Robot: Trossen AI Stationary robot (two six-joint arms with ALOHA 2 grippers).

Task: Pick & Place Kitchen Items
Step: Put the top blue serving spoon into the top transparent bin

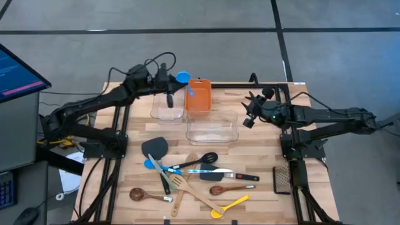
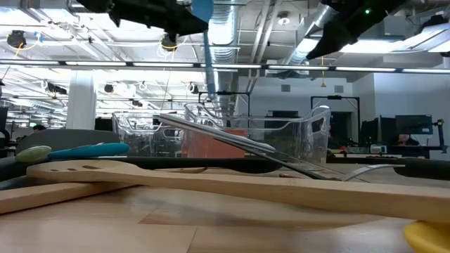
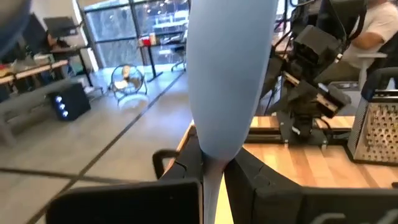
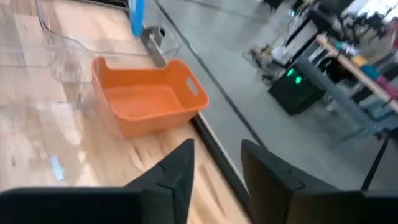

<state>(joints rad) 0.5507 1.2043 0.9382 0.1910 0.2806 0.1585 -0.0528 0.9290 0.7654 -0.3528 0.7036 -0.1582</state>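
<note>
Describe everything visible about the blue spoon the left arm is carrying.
The blue spoon looks like smooth plastic, with a round light-blue bowl and a long handle. It is off the table, held upright, bowl end up, by the left gripper, whose dark fingers are shut on the handle's upper part. In the high view it sits at the table's far edge, between a clear tub and the orange bin. Nothing else touches it.

A grey floor (image 1: pixel 187 15) crossed by dark lines surrounded the wooden table (image 1: pixel 262 200), with ceiling ducts (image 2: pixel 239 28), strip lights and desks beyond.
</note>
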